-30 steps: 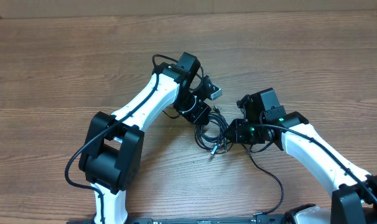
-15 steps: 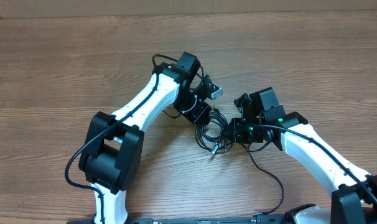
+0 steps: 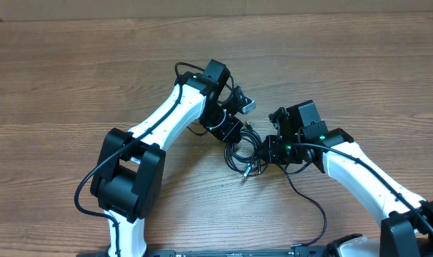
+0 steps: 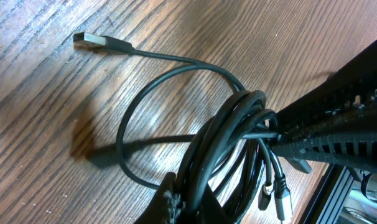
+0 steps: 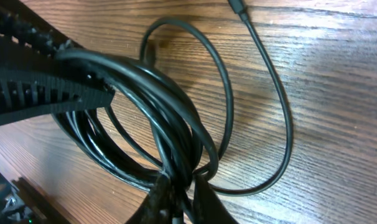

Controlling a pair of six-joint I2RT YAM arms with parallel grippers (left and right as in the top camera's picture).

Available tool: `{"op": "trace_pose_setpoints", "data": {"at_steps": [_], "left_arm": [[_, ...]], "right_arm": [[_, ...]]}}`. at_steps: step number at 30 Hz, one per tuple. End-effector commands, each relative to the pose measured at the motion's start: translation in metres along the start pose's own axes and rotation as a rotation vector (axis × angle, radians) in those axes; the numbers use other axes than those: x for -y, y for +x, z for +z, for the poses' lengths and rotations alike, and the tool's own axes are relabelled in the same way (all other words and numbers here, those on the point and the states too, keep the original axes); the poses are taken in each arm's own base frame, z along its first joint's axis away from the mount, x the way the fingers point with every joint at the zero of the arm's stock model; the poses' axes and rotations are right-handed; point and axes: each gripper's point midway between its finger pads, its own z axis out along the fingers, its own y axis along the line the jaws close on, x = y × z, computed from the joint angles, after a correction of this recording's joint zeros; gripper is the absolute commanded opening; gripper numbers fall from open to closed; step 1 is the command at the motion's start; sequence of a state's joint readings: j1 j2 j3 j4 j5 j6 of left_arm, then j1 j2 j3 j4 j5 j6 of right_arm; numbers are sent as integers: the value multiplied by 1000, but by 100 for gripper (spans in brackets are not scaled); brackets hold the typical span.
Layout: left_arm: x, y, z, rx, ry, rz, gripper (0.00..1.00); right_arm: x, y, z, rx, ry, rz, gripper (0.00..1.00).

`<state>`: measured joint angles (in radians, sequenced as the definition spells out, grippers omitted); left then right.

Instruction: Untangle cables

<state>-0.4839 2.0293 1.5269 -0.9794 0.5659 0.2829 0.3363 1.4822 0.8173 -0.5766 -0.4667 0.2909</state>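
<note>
The cables hang as a small tangle of thin black cords above the wooden table, between the two arms. My left gripper comes in from the upper left and is shut on a bunch of strands, its fingers pinching them at the frame's bottom. My right gripper is at the tangle's right side, shut on crossing strands. One loose loop ends in a USB plug. Two small plugs hang below the bundle. Another loop runs out to a plug.
The wooden table stretches out around the arms. A thicker black arm cable curves across the table near the right arm's base. The other gripper's ribbed black finger crosses the left wrist view, and likewise in the right wrist view.
My right gripper has barely moved. The left arm and the cables have not visibly moved.
</note>
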Motion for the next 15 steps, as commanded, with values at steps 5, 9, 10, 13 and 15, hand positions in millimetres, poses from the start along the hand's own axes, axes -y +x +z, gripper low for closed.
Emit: {"op": "trace_pose_setpoints", "data": {"at_steps": [5,9,10,13,15], "left_arm": [[13,-14,-14,54,24,14,4],[13,-14,-14,54,24,14,4],[13,-14,-14,54,23,14,4],[13,-14,-14,54,23,14,4],[13,-14,-14,54,24,13,4]], "right_arm": [[-2,0,1,1,-1,-15,10],[-4,0,1,0,-16,-17,7],[-7,-1,0,1,-32,-21,7],[-15,-5,0,14,-71,-35,7],[-16,-7,0,23,-74,-40,8]]}}
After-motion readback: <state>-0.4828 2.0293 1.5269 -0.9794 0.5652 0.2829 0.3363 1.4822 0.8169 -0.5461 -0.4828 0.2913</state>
